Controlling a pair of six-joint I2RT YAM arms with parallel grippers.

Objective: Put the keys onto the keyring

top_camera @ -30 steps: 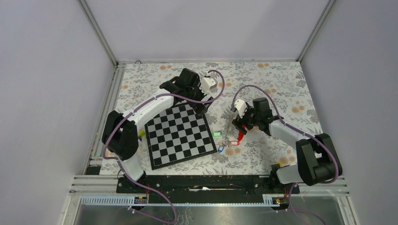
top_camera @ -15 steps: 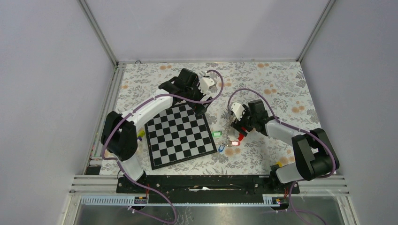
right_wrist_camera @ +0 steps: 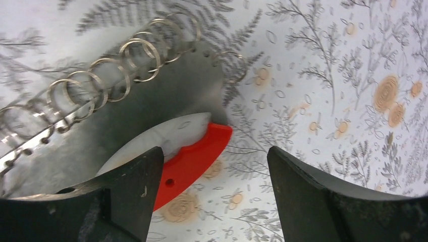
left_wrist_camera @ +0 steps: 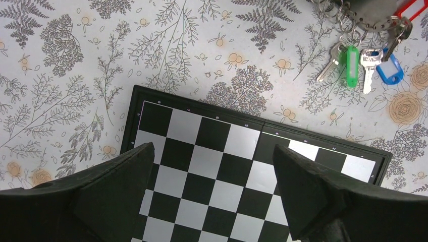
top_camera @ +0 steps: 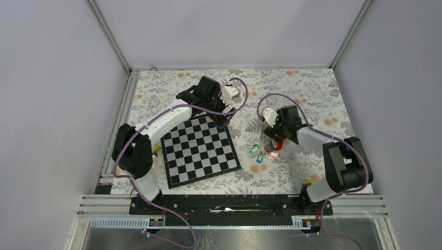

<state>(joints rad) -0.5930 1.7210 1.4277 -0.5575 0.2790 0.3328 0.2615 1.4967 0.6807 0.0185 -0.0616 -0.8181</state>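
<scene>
**Ana:** Top external view first: where do the two hands stand?

**Ben:** The left hand (top_camera: 224, 115) hangs over the far corner of the black-and-white folding chessboard (top_camera: 200, 151), which lies on the floral-patterned table (top_camera: 312, 94). The right hand (top_camera: 272, 138) sits low over the table to the right of the board, well apart from the left one.

**Ana:** How wide are they?

**Ben:** The left wrist view shows the left hand (left_wrist_camera: 212, 151) spread fully. Its black fingers (left_wrist_camera: 116, 186) stand far apart over the chessboard (left_wrist_camera: 227, 176) and it holds nothing. In the right wrist view the right hand (right_wrist_camera: 216, 151) also gapes wide, with nothing pinched between its fingers (right_wrist_camera: 313, 196).

**Ana:** And the keyring?

**Ben:** The red curved piece of the keyring (right_wrist_camera: 194, 161) lies under the right hand, one end running beneath a finger. I cannot tell whether they touch. A blurred grey band rises from it, with a row of separate metal rings (right_wrist_camera: 101, 80) threaded along its edge. From above, the keyring (top_camera: 279, 139) shows as a red patch just beside the hand.

**Ana:** The keys?

**Ben:** The small silver keys with coloured plastic tags (top_camera: 259, 154) lie clustered on the table between the chessboard's right edge and the right hand. The left wrist view shows a green tag (left_wrist_camera: 352, 65) and a blue tag (left_wrist_camera: 389, 73) side by side, the key heads up at the row of metal rings (left_wrist_camera: 348, 17). A red-and-white tag (left_wrist_camera: 411, 10) sits at the picture's edge. Whether any key is threaded on the red piece, I cannot tell.
</scene>
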